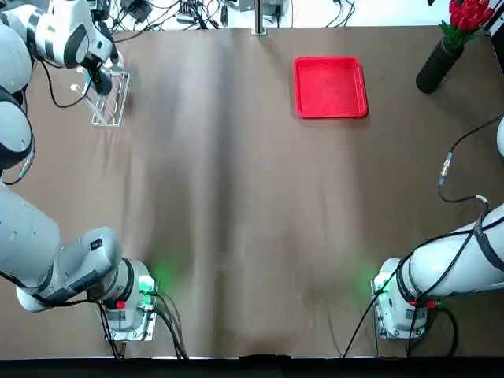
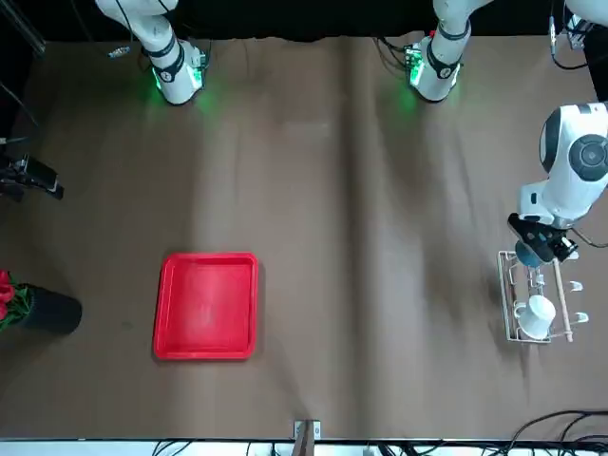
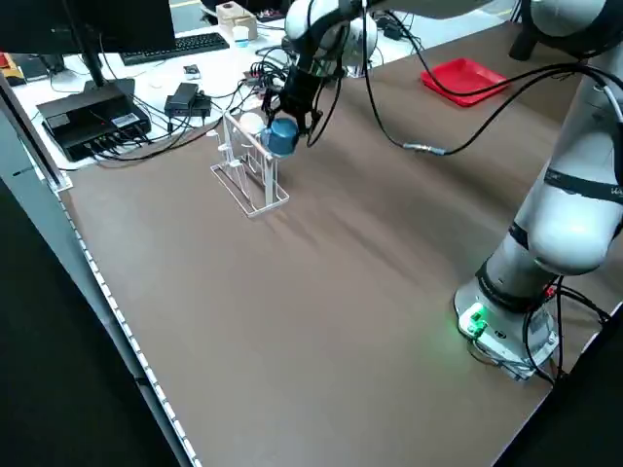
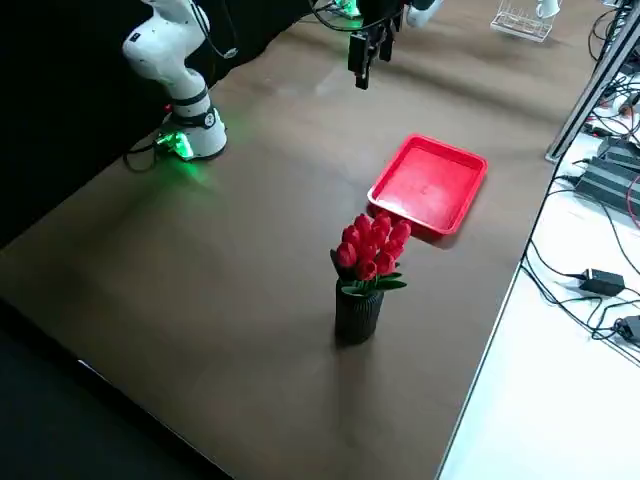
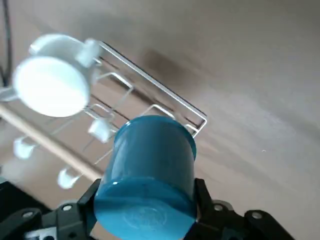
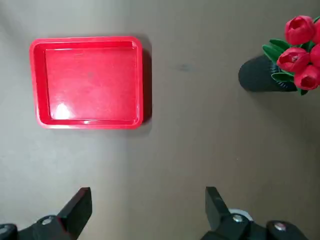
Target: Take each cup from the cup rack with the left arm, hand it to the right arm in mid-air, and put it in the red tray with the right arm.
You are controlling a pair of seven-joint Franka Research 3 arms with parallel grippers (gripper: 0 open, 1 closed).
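The blue cup [image 5: 147, 170] sits closest to the left wrist camera, clamped between the fingers of the left pincer [image 5: 145, 200], which is closed on it just above the cup rack [image 3: 248, 170]. The rack stands at the far left corner of the worktop [image 1: 236, 220], and the white cup [image 2: 538, 313] hangs on one of its pegs. Farther right, the red tray [image 1: 330, 87] lies flat near the far edge with nothing in it. A dark vase of red flowers [image 1: 449, 47] stands at the far right corner. The right pincer [image 6: 145, 210] hangs high over the worktop near the tray, fingers spread wide and holding nothing.
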